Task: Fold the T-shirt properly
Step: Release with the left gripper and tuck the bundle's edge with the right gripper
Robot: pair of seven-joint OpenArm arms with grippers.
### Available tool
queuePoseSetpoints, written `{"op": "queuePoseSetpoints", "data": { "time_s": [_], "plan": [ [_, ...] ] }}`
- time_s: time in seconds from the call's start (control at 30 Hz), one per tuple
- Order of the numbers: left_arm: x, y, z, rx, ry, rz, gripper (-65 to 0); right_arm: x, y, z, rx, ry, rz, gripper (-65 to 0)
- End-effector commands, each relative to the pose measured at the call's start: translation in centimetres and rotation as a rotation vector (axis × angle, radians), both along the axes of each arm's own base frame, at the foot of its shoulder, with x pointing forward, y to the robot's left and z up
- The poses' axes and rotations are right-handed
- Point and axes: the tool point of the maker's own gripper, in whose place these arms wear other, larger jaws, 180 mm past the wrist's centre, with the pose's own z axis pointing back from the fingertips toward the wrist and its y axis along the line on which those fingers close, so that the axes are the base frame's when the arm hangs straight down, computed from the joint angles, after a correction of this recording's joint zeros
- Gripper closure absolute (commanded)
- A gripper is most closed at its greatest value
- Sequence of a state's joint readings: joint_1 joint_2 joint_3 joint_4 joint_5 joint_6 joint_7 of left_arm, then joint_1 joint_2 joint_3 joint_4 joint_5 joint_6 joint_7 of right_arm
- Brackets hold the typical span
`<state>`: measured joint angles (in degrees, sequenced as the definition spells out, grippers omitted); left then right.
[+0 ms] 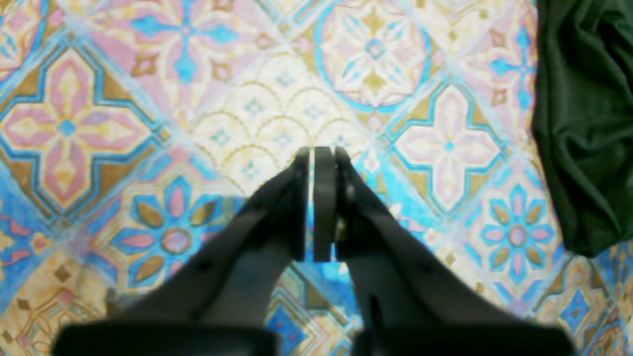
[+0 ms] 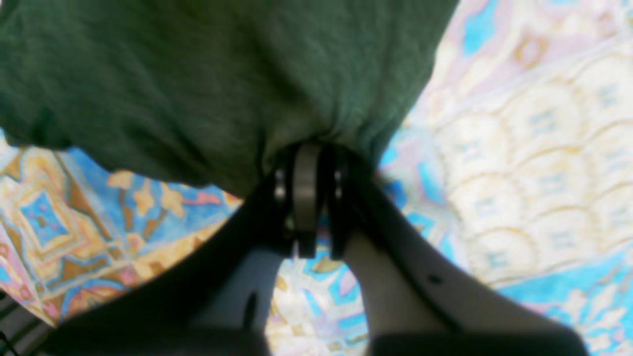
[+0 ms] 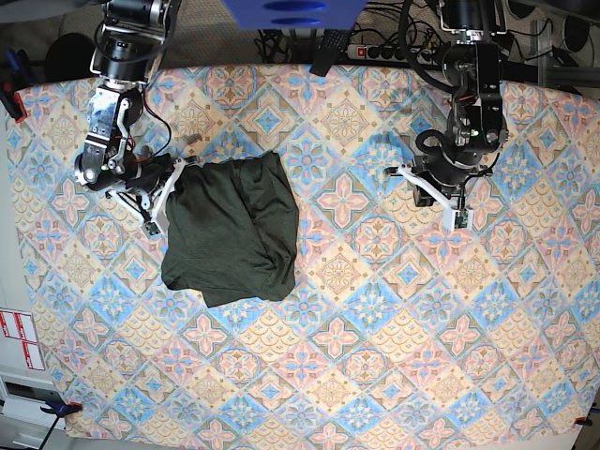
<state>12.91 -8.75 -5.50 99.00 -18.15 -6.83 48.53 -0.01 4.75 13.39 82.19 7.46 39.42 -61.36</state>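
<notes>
The dark olive-green T-shirt (image 3: pixel 230 230) lies bunched and partly folded on the left half of the patterned cloth. My right gripper (image 3: pixel 174 180) is at the shirt's upper left corner. In the right wrist view its fingertips (image 2: pixel 306 148) are shut on a gathered fold of the T-shirt (image 2: pixel 198 74), which is lifted off the cloth there. My left gripper (image 3: pixel 439 195) hovers over bare cloth well to the right of the shirt. In the left wrist view the left gripper (image 1: pixel 319 151) is shut with nothing in it, and the T-shirt (image 1: pixel 583 123) shows only at the right edge.
A colourful tiled-pattern tablecloth (image 3: pixel 375 309) covers the whole table. A power strip and cables (image 3: pixel 375 52) lie along the back edge, and the arm bases stand at the back left and back right. Black clamps hold the cloth at its edges.
</notes>
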Motion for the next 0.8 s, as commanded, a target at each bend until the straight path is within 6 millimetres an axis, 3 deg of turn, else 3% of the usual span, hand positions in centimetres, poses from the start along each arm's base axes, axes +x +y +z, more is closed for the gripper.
{"op": "queuePoseSetpoints", "data": {
  "time_s": [0.0,0.17,0.3,0.53,0.77],
  "plan": [
    [0.9,0.2,1.2,-0.002,-0.047,0.001,0.0,1.4,-0.1,1.4,0.001,-0.057,0.006,-3.4],
    [0.9,0.6,1.2,0.017,-0.046,-0.010,0.0,1.8,-0.3,2.4,-0.017,-0.081,0.010,-3.4],
    [0.9,0.6,1.2,0.016,-0.046,-0.010,0.0,2.8,-0.7,4.4,-0.040,-0.147,0.010,-3.4],
    [0.7,0.5,1.1,0.015,-0.041,-0.011,0.0,1.5,-0.6,5.6,-0.079,-0.174,0.035,-3.4],
    [0.6,0.5,1.0,0.015,-0.038,-0.013,0.0,0.8,4.5,4.7,-0.046,-0.149,0.181,-3.4]
  ]
}}
